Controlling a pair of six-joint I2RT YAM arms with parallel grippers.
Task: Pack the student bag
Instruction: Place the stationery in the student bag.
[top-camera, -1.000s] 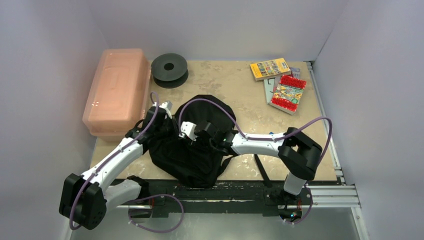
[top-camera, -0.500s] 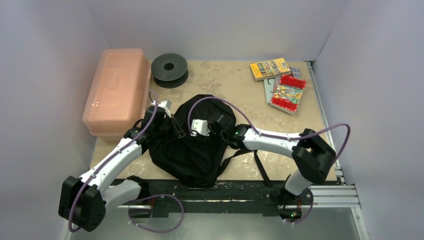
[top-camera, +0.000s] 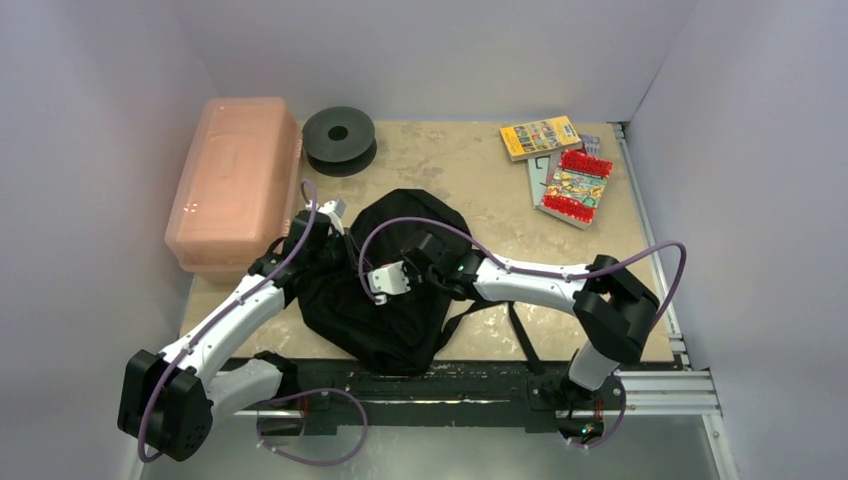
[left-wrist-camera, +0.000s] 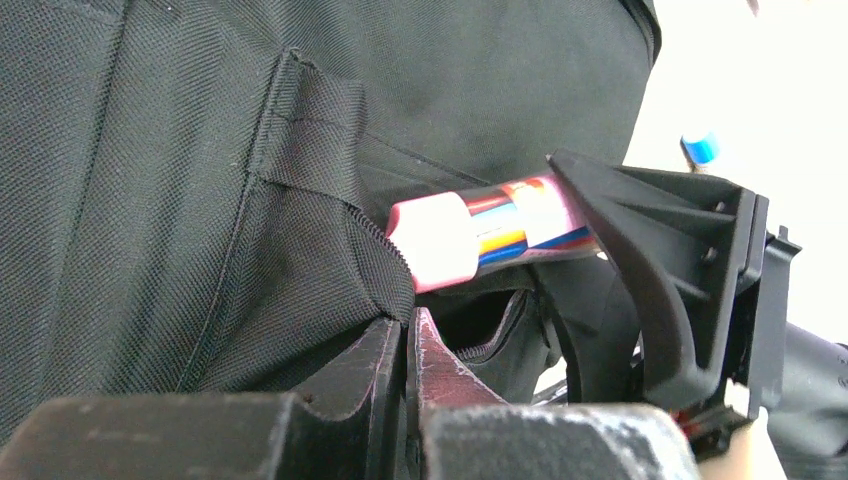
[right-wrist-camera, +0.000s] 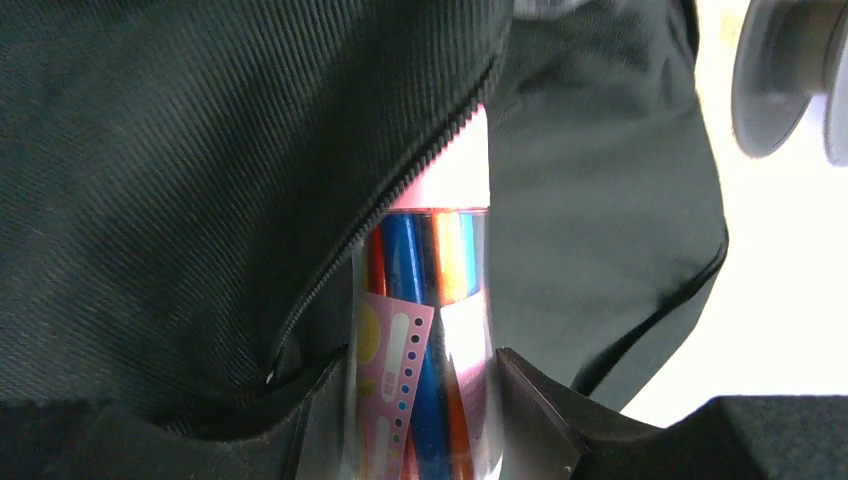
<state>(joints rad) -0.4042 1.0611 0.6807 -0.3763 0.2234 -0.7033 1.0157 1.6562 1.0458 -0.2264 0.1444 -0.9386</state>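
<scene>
The student bag (top-camera: 385, 310) lies slumped on the tabletop (top-camera: 470, 170) beneath both hands. It is soft black cloth that I'd expect to sag and fold wherever nothing props it, and it looks light enough to drag. The stitched zip edge seems the firmest place to take hold. The left hand (left-wrist-camera: 408, 345) has exactly that, clenched tight on the lip of the opening, its arm stretched long and low from the bag's left side. The right hand (right-wrist-camera: 420, 400) grasps a clear pen tube (right-wrist-camera: 432, 290), which looks hard, smooth and probably slippery. Its pink cap, ahead of the fingers, pokes into the zip mouth just above the left hand's tips. That arm bends at the elbow and reaches across over the bag.
</scene>
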